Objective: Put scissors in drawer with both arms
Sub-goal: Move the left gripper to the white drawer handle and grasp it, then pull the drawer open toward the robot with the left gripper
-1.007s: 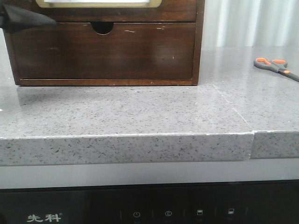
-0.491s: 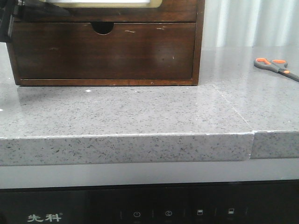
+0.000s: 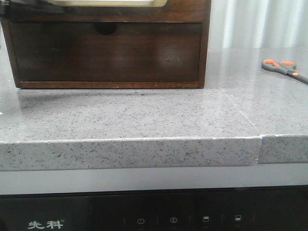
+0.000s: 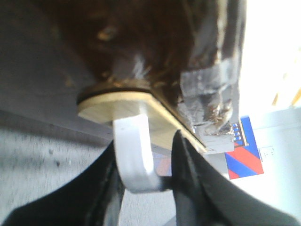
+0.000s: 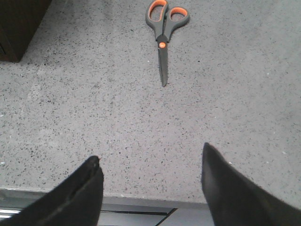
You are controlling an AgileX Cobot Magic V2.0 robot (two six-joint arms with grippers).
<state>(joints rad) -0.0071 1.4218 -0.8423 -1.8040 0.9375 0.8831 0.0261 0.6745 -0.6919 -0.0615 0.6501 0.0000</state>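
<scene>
The scissors (image 3: 284,67) lie flat on the grey counter at the far right, with orange-lined loops; in the right wrist view they (image 5: 164,33) lie ahead of my right gripper (image 5: 151,155), which is open, empty and well short of them above the counter's front edge. The drawer (image 3: 183,12) with the cream panel is the upper one of the wooden cabinet, cut off by the top edge. My left gripper (image 4: 146,165) is shut on the drawer's silver metal handle (image 4: 136,150), which is fixed to a tan plate (image 4: 113,106). In the front view only a dark bit of the left arm (image 3: 19,6) shows.
The plain lower drawer front with a semicircular notch (image 3: 106,53) lies in shadow under the upper drawer. The counter has a seam (image 3: 260,144) at its front right edge. A black appliance panel (image 3: 154,216) sits below the counter.
The upper drawer has come forward with my left gripper, and its shadow now covers the lower drawer front. The left arm has slid almost out of the front view. The scissors have not moved.
</scene>
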